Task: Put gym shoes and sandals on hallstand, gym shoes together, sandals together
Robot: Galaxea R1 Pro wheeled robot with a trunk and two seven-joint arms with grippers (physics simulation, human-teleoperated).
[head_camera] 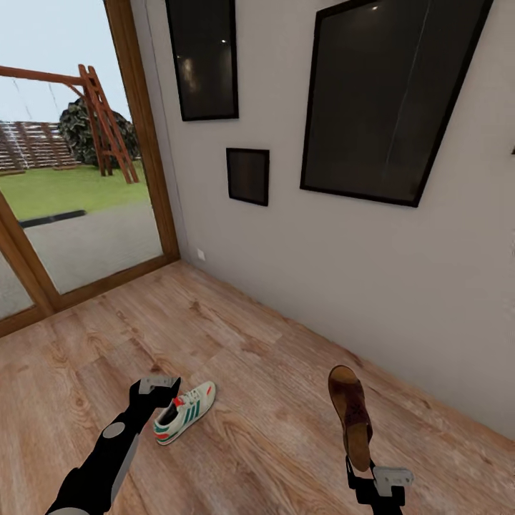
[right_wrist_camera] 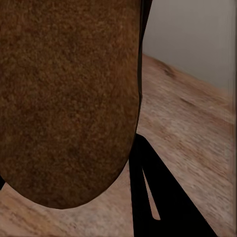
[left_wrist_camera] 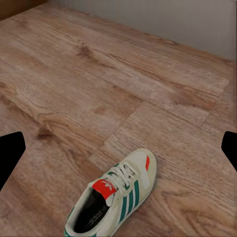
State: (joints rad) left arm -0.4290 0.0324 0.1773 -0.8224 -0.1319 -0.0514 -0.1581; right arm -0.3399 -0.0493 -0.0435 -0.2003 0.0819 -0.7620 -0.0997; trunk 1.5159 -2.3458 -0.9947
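Note:
One white gym shoe (head_camera: 187, 411) with green stripes lies on the corridor floor (head_camera: 250, 336), toe pointing toward the wall. My left gripper (head_camera: 166, 398) hovers open just above its heel end. In the left wrist view the shoe (left_wrist_camera: 116, 197) lies below the wide-apart fingertips (left_wrist_camera: 12, 153). My right gripper (head_camera: 363, 478) is shut on the lower end of a brown sandal (head_camera: 350, 415), which stands upright above the floor. The sandal's footbed (right_wrist_camera: 69, 98) fills most of the right wrist view. The hallstand is out of view.
A grey wall (head_camera: 372, 272) with three dark framed panels (head_camera: 390, 93) runs diagonally behind the shoes. A wood-framed glass door (head_camera: 154, 179) to a lawn stands at the left. Bare plank floor lies between the shoe and the wall.

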